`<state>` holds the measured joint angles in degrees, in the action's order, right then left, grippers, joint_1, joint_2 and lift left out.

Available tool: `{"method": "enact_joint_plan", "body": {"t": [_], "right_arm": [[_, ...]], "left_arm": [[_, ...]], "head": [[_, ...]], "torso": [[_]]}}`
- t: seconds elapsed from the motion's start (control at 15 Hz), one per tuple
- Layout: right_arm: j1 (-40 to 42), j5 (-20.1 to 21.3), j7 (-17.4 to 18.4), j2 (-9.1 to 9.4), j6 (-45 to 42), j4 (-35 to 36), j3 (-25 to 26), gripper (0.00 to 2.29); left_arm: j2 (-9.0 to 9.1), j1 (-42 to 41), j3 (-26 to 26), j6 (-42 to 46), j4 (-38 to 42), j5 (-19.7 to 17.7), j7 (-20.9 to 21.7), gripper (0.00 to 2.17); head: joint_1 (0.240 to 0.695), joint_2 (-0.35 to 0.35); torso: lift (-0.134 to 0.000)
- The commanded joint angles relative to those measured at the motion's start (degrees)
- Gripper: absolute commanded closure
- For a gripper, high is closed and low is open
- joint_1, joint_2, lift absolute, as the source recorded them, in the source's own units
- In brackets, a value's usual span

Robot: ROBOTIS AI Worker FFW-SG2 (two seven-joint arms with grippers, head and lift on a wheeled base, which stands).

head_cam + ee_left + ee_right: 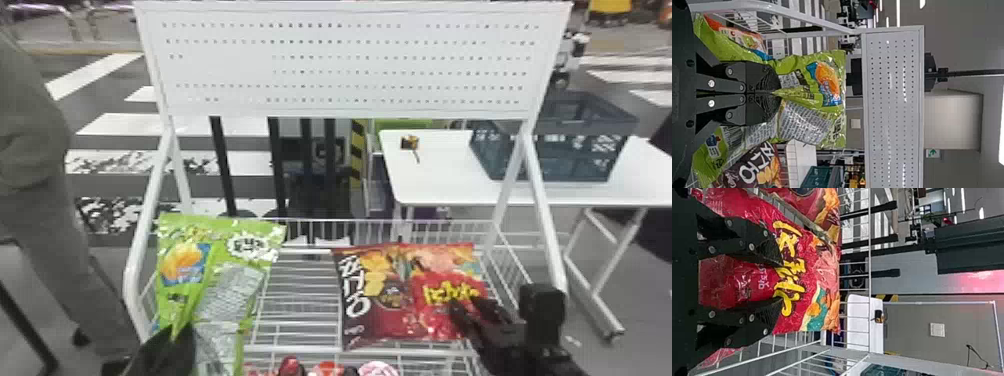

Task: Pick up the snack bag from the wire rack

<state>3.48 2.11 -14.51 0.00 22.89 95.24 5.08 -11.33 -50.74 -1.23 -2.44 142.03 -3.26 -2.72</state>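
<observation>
Pinching the green snack bag [227, 292] is the left claw [182, 331]; the right claw [466, 304] is spread over the red bag [425, 280].

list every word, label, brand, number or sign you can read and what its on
No text reads clearly enough to quote.
Green snack bag: lettering blurred, fine print on the grey panel too small.
Dark snack bag: large white lettering, too blurred to quote surely.
Red snack bag: yellow lettering, same.
Green sign in the background: too small.

Dark floor with white stripes, white table [440, 175] behind.
</observation>
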Motion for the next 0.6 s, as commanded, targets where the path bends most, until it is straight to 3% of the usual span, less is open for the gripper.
{"method": "enact_joint_plan", "body": {"t": [0.0,0.27,0.53], "right_arm": [[0.74,0.00,0.45,0.05,0.45,1.61,-0.16,2.25],[3.82,-0.53,2.47,0.05,0.28,7.41,-0.60,2.25],[11.20,-1.15,4.32,0.05,-0.78,20.60,-1.39,2.25]], "left_arm": [[-0.01,0.02,0.00,-0.16,0.00,-0.08,0.00,1.82],[-0.10,-0.06,-0.09,-0.16,0.00,-0.08,0.00,1.82],[-0.27,0.02,-0.44,0.01,0.09,-0.08,0.00,1.82]], "head": [[0.499,0.000],[0.499,0.000],[0.499,0.000]], "torso": [[0.000],[0.000],[0.000]]}}
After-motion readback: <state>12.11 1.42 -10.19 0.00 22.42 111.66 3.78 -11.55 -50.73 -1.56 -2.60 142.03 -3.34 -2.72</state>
